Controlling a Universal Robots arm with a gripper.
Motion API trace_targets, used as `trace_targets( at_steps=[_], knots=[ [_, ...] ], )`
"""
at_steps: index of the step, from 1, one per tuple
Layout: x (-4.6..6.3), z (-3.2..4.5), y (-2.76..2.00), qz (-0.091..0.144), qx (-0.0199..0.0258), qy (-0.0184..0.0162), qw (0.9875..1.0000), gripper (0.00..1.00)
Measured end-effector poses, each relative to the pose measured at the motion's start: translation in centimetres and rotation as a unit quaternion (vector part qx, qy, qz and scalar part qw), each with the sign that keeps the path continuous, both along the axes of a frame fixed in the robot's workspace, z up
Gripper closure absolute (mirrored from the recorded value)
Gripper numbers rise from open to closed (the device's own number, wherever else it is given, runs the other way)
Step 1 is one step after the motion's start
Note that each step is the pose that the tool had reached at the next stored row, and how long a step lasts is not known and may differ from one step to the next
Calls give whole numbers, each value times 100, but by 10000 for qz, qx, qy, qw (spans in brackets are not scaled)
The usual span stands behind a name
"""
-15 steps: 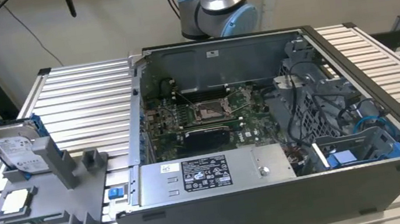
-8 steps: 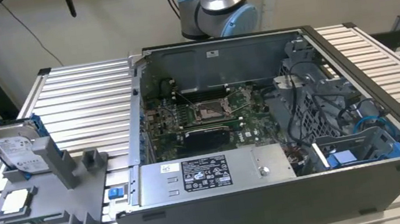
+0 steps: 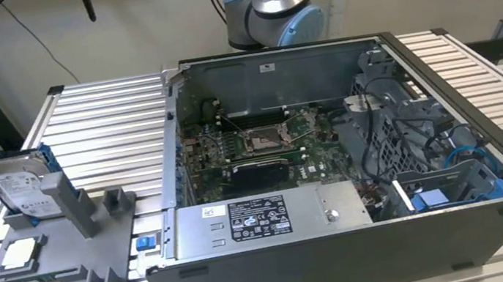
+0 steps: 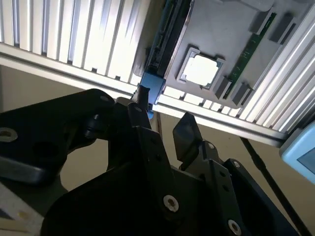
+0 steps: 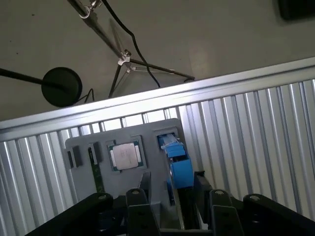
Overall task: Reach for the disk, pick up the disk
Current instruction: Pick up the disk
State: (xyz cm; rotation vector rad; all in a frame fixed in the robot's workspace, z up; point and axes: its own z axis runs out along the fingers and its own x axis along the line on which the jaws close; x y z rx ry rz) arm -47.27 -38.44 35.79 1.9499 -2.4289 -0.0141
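Target first: the disk [image 3: 19,187], a flat rectangular silver hard drive with a white printed label, framed by a bright blue plastic bracket. Stands on its short end in a slot of a grey moulded plastic holder [image 3: 93,207], at the exterior view's left, on a ribbed aluminium table [image 3: 101,125]. Runs with its long axis about upright, leaning a little back, label face turned toward the exterior camera.

Then the pincer [image 5: 172,183], black, matt, made of jointed links with round screws. Released: fingers [image 5: 216,206] spread apart, grasping nothing.

Matters most here: the line from pincer to disk. In the first wrist view, shows the disk edge-on as a narrow blue strip [image 5: 179,164] straight ahead, lined up with the gap between the two fingers, thin side toward them. In the second wrist view, shows the blue end [image 4: 151,88] just beyond one dark fingertip, with the table rim and pale floor behind the tips. Judged therefore as near but apart, not yet around the bracket and not touching it.

About materials: smooth glossy plastic on the bracket, bare metal on the drive body, so probably rigid and a bit slippery. Beside the disk on the same holder, a small square chip with a white top [image 5: 125,156] and a thin green memory stick [image 5: 97,172] lying flat. Further to the exterior view's right, an open grey metal computer case [image 3: 348,268].
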Motion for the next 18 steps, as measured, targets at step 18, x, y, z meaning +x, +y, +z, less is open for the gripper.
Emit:
trace_targets(
  at_steps=[18],
  knots=[
    [13,-77,14,68,0,0,10000,0]
  ],
)
